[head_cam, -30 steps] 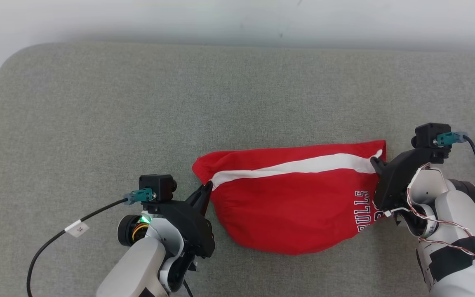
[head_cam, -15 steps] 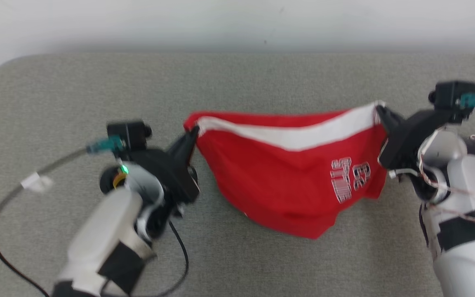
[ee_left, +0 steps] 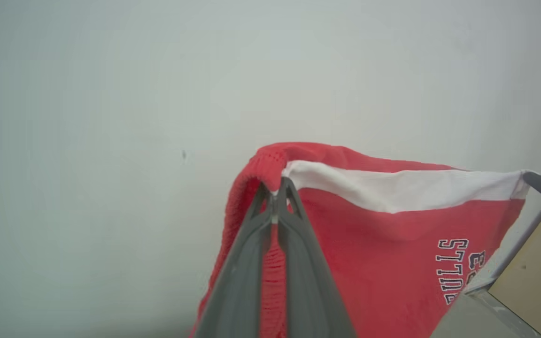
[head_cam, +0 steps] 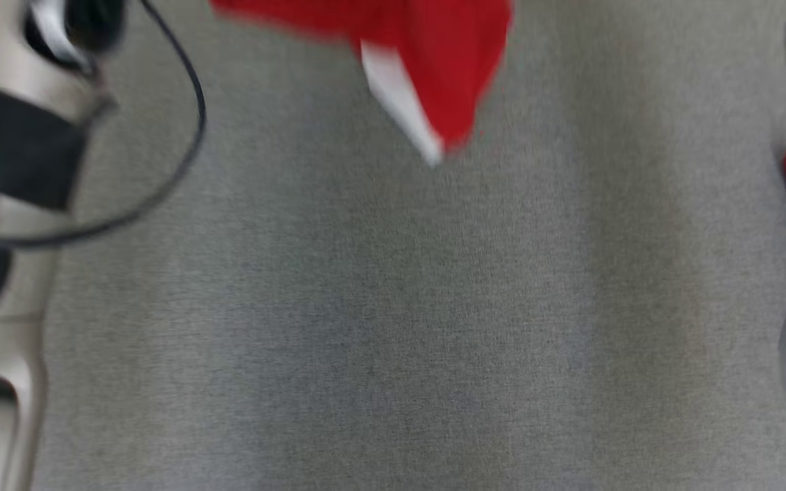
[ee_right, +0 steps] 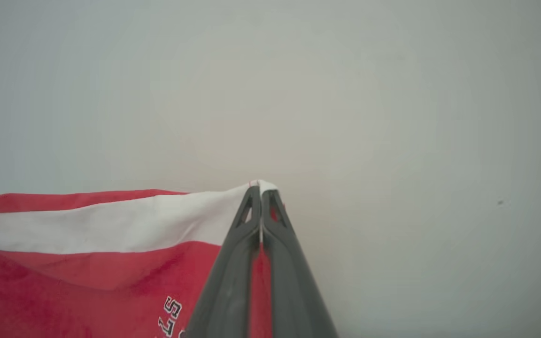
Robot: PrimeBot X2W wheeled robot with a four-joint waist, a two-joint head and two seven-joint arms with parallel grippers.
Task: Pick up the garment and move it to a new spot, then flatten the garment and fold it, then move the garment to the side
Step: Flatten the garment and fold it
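Red shorts [ee_left: 369, 244], white-striped with BULLS lettering, hang spread between both grippers: left gripper [ee_left: 275, 199] clamped on the ribbed waistband at 9 o'clock, right gripper [ee_right: 261, 192] clamped on the striped corner at 3.

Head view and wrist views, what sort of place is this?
Probably a plain indoor test room: a grey fabric-covered surface, a bare pale wall, and a red garment held up for folding.
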